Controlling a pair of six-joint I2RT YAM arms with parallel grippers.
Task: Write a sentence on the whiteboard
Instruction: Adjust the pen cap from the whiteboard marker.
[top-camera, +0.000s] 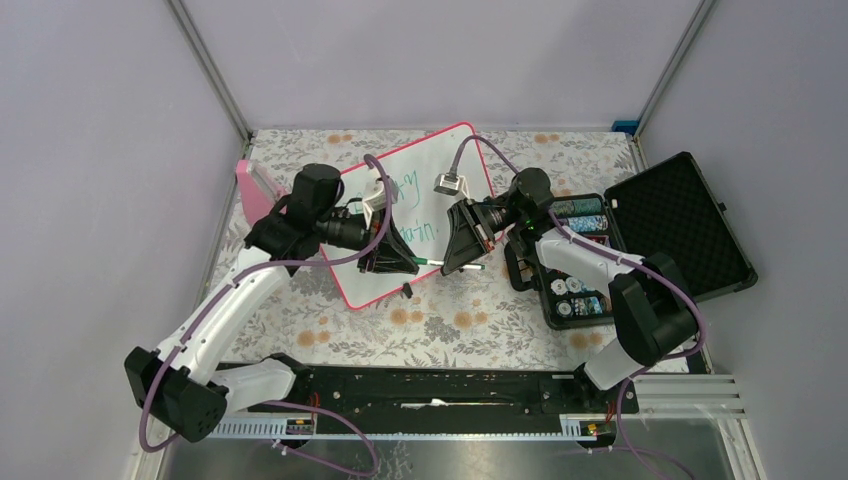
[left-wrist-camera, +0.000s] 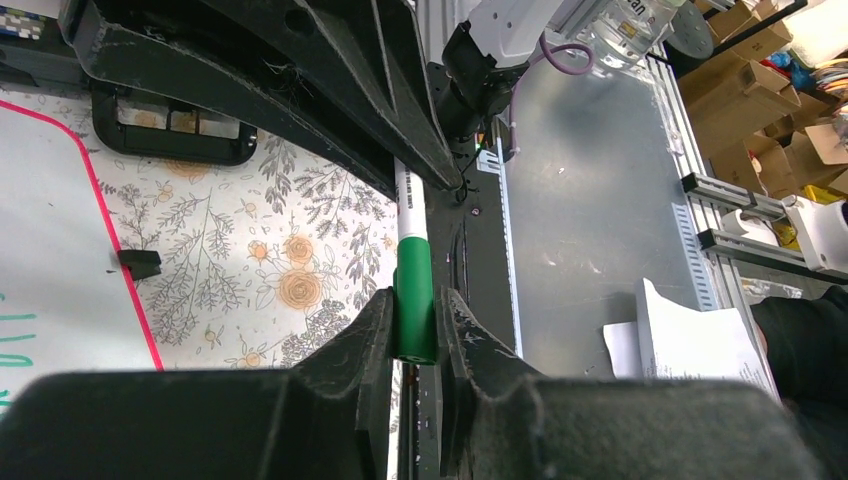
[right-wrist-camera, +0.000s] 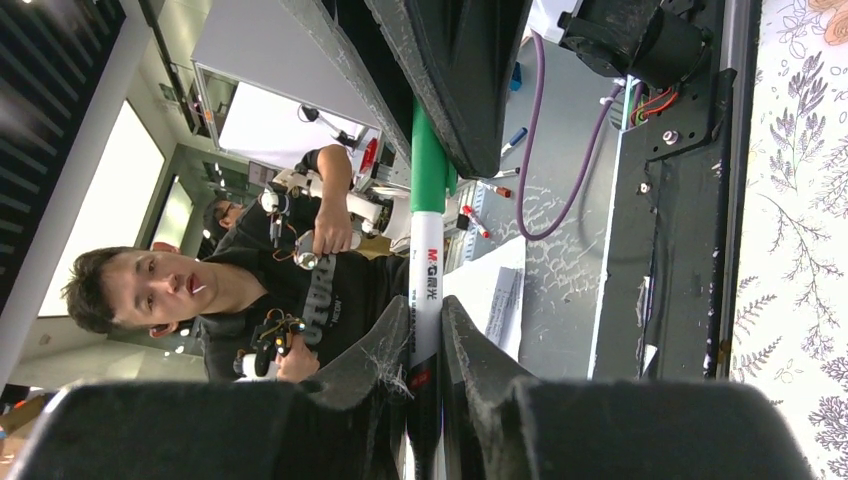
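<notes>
Currently we see the left hand (left-wrist-camera: 414, 312) clenched on the green cap (left-wrist-camera: 413, 275), the right hand (right-wrist-camera: 428, 322) grasping the marker barrel (right-wrist-camera: 427, 262), both over the whiteboard's (top-camera: 440, 150) near edge. Some of the sentence (top-camera: 421, 230) already stands on it; we judge writing partly done, possibly more left.
</notes>
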